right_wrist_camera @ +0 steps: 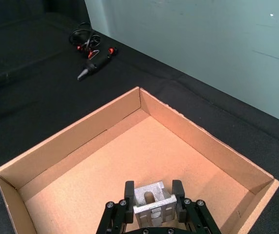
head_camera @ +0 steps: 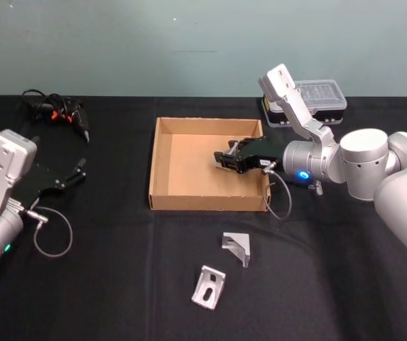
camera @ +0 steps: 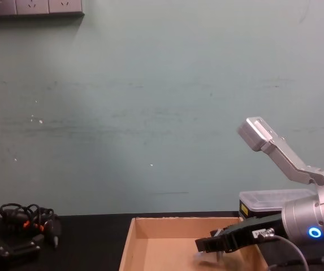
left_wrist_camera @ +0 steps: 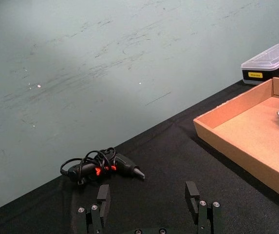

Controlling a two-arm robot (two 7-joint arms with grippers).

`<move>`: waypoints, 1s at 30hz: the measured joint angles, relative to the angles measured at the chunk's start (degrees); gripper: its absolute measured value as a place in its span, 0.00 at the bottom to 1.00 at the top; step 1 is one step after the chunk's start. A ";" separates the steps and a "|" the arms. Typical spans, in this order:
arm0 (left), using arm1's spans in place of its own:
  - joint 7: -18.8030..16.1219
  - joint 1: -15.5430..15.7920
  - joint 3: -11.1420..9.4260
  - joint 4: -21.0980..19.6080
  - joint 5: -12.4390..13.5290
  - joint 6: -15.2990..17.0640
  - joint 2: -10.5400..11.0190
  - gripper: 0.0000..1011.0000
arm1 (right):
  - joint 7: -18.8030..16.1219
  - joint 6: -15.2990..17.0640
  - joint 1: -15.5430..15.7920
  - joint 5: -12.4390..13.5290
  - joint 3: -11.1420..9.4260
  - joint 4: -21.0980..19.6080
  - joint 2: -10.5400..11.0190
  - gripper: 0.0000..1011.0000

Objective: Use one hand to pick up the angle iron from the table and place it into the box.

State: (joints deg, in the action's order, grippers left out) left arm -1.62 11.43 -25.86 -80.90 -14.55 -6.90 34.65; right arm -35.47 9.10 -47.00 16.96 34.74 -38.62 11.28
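Yellow label point(left_wrist_camera: 254, 75) on the clear-lidded black case point(head_camera: 310, 99), behind the box's right rear corner; print too small to read. White label point(head_camera: 266, 163) on the right gripper point(right_wrist_camera: 152, 187), also unreadable. Box point(head_camera: 162, 153): tan cardboard, on the black tabletop point(head_camera: 104, 284). Right gripper reaches in over the box's right wall, jaws opening around an angle iron point(right_wrist_camera: 152, 201) over the box floor; contact with the floor unclear. Second angle iron point(head_camera: 237, 247) and third angle iron point(head_camera: 208, 287) lie in front of the box. Left gripper point(left_wrist_camera: 149, 200) is parked left of the box, jaws spread, gripping nothing.
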 joint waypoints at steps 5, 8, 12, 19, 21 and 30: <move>0.00 0.00 0.00 0.00 0.00 0.00 0.00 1.00 | 0.10 0.05 0.08 0.02 0.02 -0.24 0.10 0.50; 0.00 0.00 0.00 0.00 0.00 0.00 0.00 1.00 | 0.14 0.08 0.12 0.03 0.04 -0.37 0.14 0.60; 0.00 0.00 0.00 0.00 0.00 0.00 0.00 1.00 | 0.17 0.12 0.17 0.04 0.07 -0.47 0.19 0.72; 0.00 0.00 0.00 0.00 0.00 0.00 0.00 1.00 | 0.23 0.17 0.21 0.06 0.09 -0.60 0.23 0.93; 0.00 0.00 0.00 0.00 0.00 0.00 0.00 1.00 | 0.23 0.19 0.22 0.07 0.09 -0.62 0.24 0.97; 0.00 0.00 0.00 0.00 0.00 0.00 0.00 1.00 | 0.78 0.45 4.06 -0.87 -0.79 -9.02 2.82 0.99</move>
State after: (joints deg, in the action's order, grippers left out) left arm -1.62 11.43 -25.86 -80.90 -14.55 -6.90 34.64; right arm -34.69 9.56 -42.94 16.09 33.95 -47.63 14.10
